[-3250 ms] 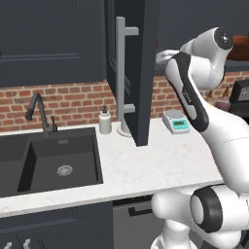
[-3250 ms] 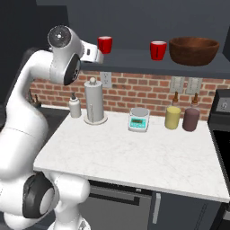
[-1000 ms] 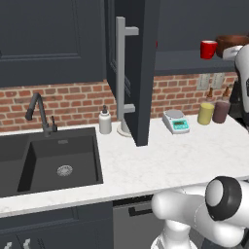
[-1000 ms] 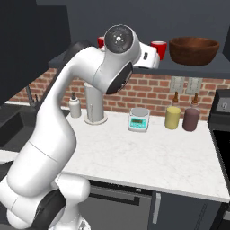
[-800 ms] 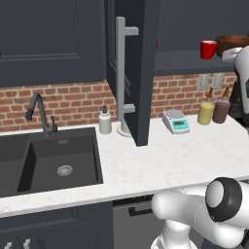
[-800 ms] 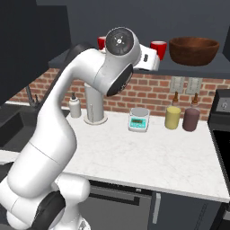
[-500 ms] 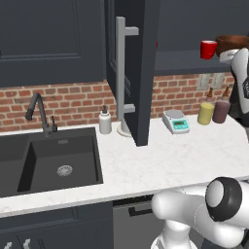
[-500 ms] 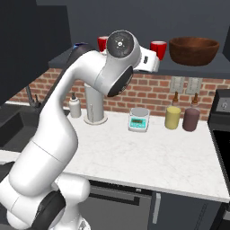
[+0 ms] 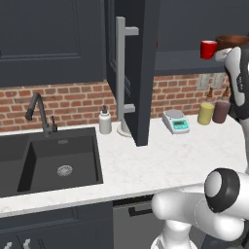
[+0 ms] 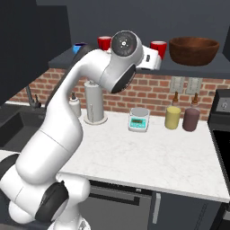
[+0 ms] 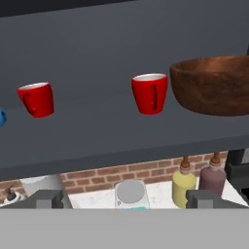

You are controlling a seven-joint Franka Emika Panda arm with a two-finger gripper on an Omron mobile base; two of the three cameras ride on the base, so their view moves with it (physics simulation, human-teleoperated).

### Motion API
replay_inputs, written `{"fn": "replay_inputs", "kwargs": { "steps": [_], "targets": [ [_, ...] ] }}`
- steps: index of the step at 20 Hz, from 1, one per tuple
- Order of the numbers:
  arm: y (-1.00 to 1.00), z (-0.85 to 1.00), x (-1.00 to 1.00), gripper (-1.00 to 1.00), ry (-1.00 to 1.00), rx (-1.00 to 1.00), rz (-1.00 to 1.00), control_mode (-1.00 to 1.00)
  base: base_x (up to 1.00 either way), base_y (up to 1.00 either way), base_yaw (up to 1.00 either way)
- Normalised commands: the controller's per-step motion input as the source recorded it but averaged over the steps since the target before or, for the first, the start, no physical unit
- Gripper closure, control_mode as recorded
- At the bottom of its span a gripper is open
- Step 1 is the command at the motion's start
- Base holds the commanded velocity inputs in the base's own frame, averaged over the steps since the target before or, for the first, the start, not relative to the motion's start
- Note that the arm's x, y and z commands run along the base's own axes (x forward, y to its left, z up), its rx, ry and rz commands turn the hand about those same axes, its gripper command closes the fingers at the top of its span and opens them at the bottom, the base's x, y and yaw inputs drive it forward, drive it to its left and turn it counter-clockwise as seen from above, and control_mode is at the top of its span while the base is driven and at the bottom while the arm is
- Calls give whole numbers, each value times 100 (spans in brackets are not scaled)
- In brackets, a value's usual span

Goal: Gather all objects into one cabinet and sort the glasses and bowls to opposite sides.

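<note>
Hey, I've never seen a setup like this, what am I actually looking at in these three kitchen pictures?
It is a computer-rendered kitchen with a white robot arm on a base that can drive. Two pictures come from cameras on that base, one behind the arm on its left, one on its right. The third comes from a camera on the hand, looking along the gripper, whose two dark finger tips stand wide apart and hold nothing.

Inside the open dark cabinet, on its shelf, stand two red cups, a wide brown bowl and, at the far left, a small blue bowl.

On the white counter below are a small scale, a yellow bottle, a dark red bottle, a paper towel roll and a soap dispenser beside the black sink.
</note>
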Motion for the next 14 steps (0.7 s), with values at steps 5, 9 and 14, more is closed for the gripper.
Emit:
{"fn": "replay_inputs", "kwargs": {
  "steps": [5,9,14],
  "targets": [
    [-3,0,20,-100,0,0,0,-100,0,0,0],
    [-4,0,14,-100,0,0,0,-100,0,0,0],
    [-3,0,1,-100,-1,0,0,-100,0,0,0]
  ]
}}
